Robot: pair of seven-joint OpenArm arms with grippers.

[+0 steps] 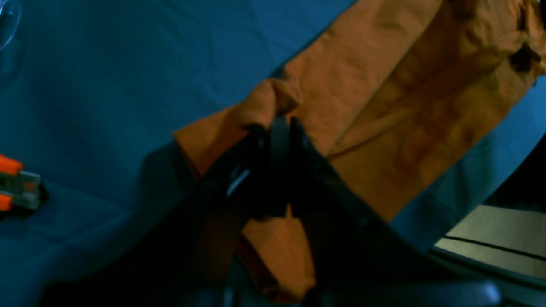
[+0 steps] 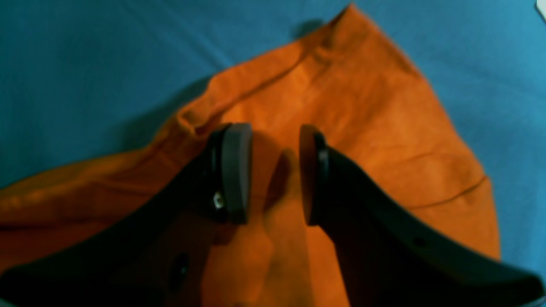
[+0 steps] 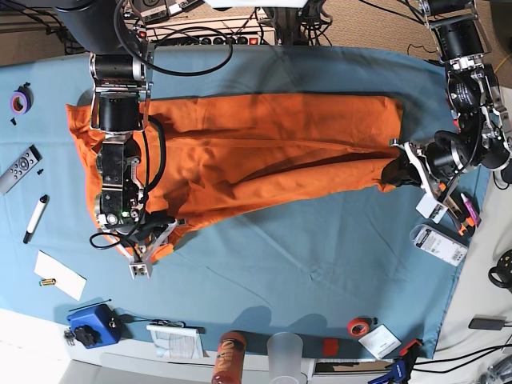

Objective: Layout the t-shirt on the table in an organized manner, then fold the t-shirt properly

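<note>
In the left wrist view I see the left gripper (image 1: 277,128) clamped on the t-shirt (image 1: 384,106); right wrist view, the right gripper (image 2: 275,170) gapes directly above it, empty; base view, its long axis spans the table (image 3: 320,264) between both arms.

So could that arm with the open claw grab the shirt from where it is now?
Probably yes. The right gripper hangs open directly over the t-shirt, with orange cloth showing between its jaws and nothing in between. The left gripper is shut on the far end of the shirt, well clear of it.
</note>
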